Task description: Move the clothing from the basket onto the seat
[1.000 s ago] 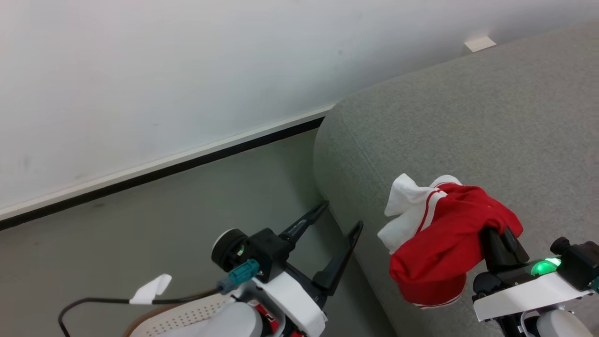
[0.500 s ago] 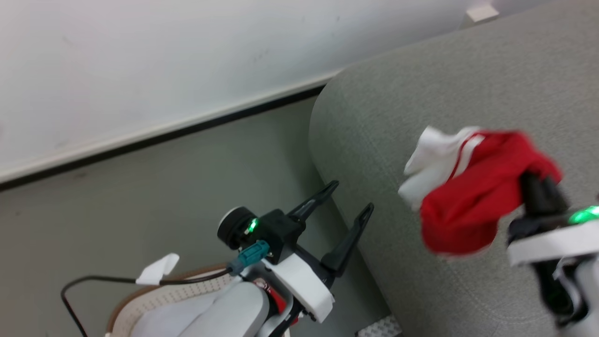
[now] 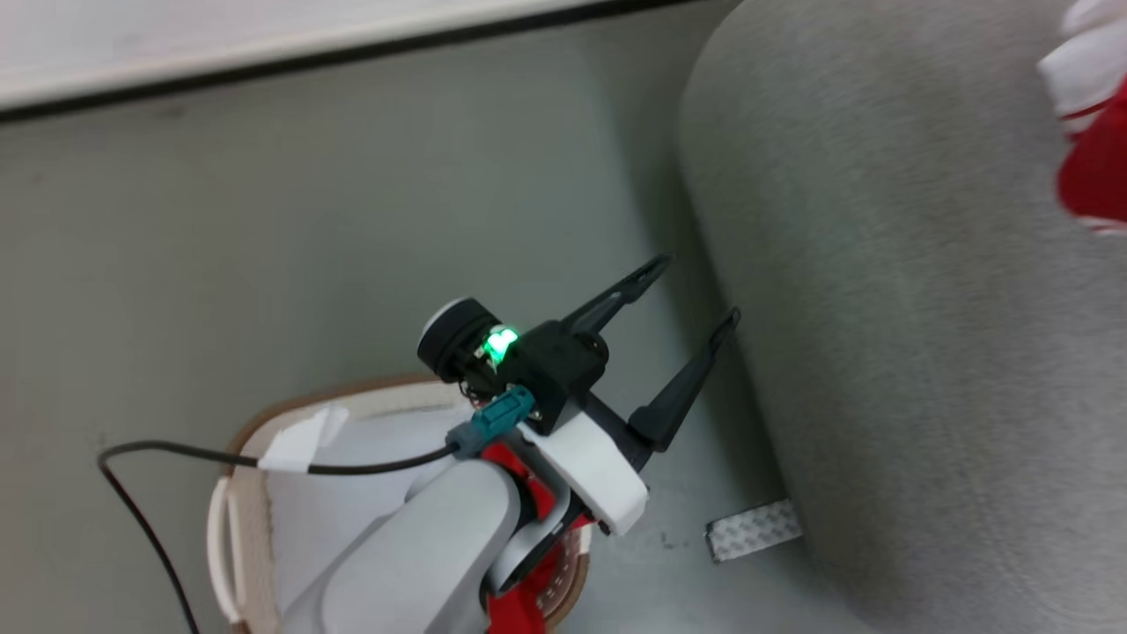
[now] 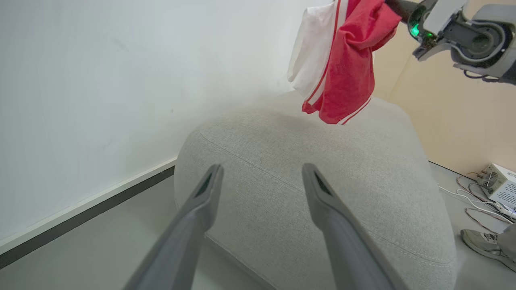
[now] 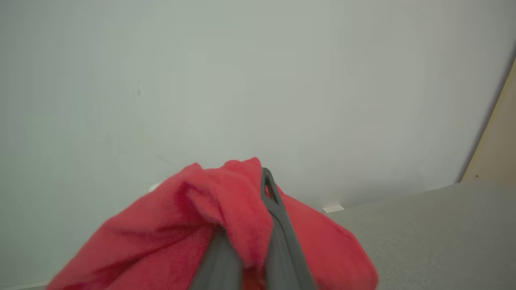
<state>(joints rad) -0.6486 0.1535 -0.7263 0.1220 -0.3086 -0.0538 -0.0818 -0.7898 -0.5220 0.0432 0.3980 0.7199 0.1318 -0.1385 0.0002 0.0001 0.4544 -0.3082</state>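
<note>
The big grey seat (image 3: 880,308) is seen at 3 o'clock in the head view. The white basket (image 3: 242,528) with a brown rim is set on the floor at 7 o'clock, apart from the seat. Some red clothing (image 3: 519,608) is seen inside it, partly hidden by the left arm. Another red and white piece (image 4: 346,68) is hung over the seat, at 1 o'clock in the left wrist view. It is pinched tight by the right gripper (image 5: 254,201). The left gripper (image 3: 697,288) is spread wide with nothing held, just beside the seat's edge. A small strip of tape (image 3: 753,530) is stuck on the floor at 5 o'clock.
</note>
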